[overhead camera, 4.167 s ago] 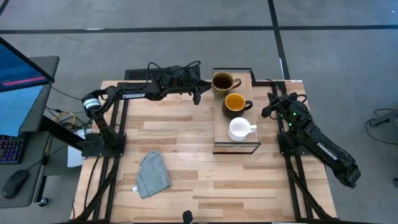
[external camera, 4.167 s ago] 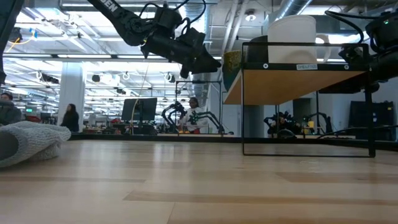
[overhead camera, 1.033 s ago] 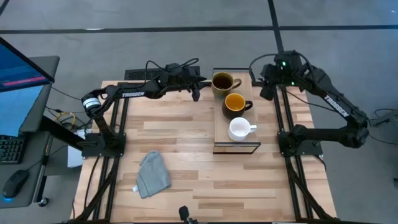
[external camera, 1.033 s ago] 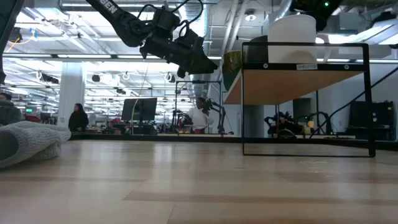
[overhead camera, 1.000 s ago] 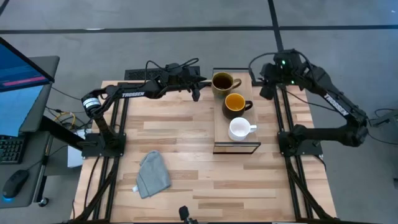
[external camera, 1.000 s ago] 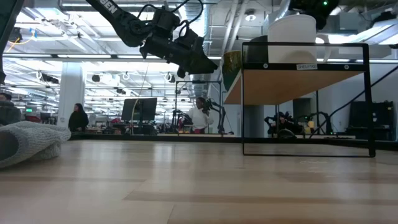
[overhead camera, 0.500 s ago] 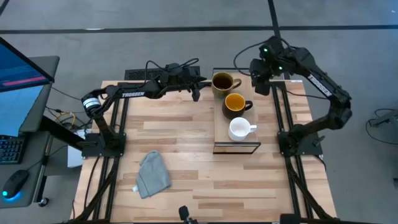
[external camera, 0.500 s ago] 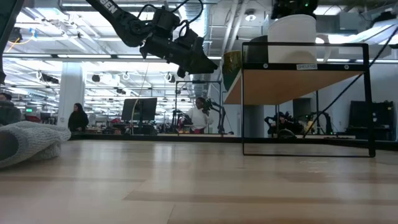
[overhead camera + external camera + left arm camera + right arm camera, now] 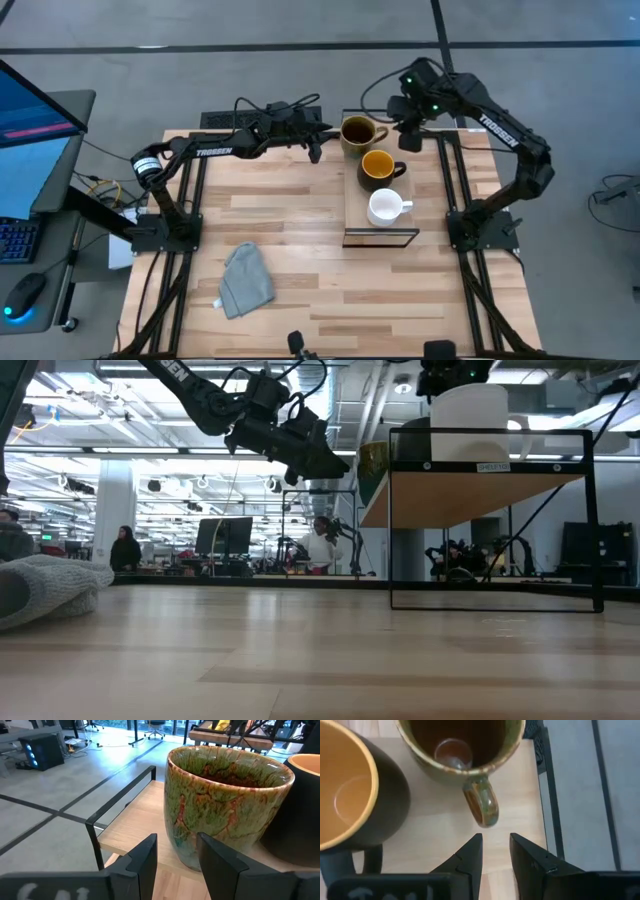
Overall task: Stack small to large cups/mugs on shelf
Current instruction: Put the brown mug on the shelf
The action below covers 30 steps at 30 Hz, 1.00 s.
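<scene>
While right tool (image 9: 495, 847) apart, empty: olive mug (image 9: 465, 750) handle just ahead, on shelf (image 9: 352, 200).

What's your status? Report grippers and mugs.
Left gripper open beside olive mug. Right gripper open above its handle. Three mugs on shelf, unstacked.

**Readable lettering**

White "TROSSEN" lettering runs along the left arm (image 9: 210, 152) and the right arm (image 9: 497, 128) in the high view. A small white label on the shelf (image 9: 491, 466) frame cannot be read.
</scene>
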Tool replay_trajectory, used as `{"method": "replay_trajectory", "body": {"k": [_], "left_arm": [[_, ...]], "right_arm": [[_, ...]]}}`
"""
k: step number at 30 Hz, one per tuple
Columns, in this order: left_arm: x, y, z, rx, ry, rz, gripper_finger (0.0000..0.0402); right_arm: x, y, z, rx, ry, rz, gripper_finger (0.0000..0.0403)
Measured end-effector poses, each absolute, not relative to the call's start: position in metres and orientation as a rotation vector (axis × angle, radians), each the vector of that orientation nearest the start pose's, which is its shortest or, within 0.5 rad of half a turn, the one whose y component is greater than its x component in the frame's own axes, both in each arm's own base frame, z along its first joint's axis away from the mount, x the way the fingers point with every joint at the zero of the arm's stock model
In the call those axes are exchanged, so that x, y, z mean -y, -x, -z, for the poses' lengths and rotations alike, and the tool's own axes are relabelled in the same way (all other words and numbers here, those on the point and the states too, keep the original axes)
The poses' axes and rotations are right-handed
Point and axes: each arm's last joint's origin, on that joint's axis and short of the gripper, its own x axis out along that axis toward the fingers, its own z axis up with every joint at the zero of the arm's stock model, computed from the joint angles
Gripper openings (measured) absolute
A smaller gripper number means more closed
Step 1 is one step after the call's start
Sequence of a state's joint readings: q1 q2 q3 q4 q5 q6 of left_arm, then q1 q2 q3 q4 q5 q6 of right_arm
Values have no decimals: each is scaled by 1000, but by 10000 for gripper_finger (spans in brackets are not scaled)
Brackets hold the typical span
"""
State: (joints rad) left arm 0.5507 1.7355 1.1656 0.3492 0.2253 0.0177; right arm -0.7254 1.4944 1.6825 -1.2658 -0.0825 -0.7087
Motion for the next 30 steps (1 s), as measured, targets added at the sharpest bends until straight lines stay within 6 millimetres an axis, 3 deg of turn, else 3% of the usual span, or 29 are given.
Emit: {"method": "replay_trajectory", "body": {"k": [9,19,30], "left_arm": [[-201,-340,-261,-208,69,-322,128],[-201,-340,-261,-208,79,-323,128],[-201,-340,-261,-208,81,-323,128]], "right_arm": [[179,-220,-393,-1042,234,260,120],[177,-215,-390,-1119,192,306,123],[176,-215,-389,-1127,182,304,190]]}}
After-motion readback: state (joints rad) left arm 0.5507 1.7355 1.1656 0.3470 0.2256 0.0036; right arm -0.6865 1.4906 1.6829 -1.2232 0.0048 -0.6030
